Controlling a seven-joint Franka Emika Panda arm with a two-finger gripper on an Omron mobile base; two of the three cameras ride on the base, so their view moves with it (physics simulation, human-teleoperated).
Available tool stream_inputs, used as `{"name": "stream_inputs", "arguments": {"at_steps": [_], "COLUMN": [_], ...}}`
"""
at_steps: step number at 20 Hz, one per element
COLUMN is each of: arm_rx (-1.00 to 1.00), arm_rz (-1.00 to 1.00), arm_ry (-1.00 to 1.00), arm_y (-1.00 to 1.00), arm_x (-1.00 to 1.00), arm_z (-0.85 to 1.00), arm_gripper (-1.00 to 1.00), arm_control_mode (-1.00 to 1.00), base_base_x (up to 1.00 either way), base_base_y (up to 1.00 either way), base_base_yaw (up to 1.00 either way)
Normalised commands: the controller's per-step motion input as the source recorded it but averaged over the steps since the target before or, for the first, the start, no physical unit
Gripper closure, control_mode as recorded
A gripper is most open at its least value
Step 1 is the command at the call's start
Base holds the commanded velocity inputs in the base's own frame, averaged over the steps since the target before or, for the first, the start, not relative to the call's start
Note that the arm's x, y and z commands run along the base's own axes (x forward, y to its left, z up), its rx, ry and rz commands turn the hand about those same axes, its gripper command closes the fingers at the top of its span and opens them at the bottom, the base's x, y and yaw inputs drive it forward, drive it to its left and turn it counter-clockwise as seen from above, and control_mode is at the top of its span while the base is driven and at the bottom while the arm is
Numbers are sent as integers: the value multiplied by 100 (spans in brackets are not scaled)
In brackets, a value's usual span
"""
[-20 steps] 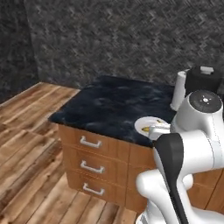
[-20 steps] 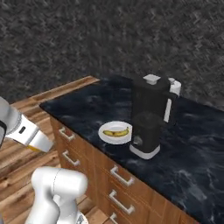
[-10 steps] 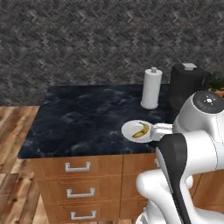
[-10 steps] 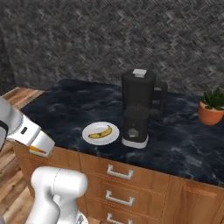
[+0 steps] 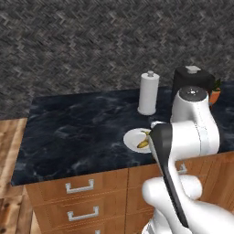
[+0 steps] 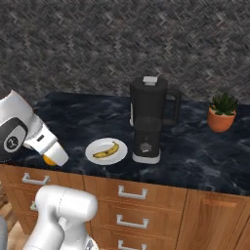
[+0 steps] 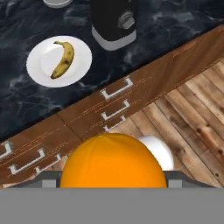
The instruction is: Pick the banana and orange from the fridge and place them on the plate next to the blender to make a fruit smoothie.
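Hand view: orange (image 7: 113, 161) held | banana (image 7: 62, 59) on plate (image 7: 37, 70) near counter edge

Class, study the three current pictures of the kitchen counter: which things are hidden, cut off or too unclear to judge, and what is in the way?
- Plate and banana, left base view: right part hidden behind the robot's arm.
- Blender, left base view: lower body hidden by the arm.
- Blender, hand view: top cut off by the upper edge.
- Orange, right base view: just a sliver under the wrist.
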Motion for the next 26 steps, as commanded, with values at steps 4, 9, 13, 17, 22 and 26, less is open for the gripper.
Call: {"name": "stream_inputs", "arguments": {"at_steps": [4,9,13,17,22,26], "arm_rx": [8,9,7,5,1,0], "arm_rz": [-6,0,0,0,-1,-1], "arm_ry": [34,15,4,0,-4,-7], "arm_y": [-14,-12,0,0,0,0], "arm_x": [100,100,98,79,54,52], "arm_z": [-52,-36,-11,-50,-68,-58], "arm_gripper": [100,100,100,100,100,100], "arm_control_mode": [-100,-100,-100,-100,-100,-100], "base_base_x": [0,0,0,0,0,0], "base_base_y": [0,0,0,0,0,0], "base_base_yaw": [0,0,0,0,0,0]}}
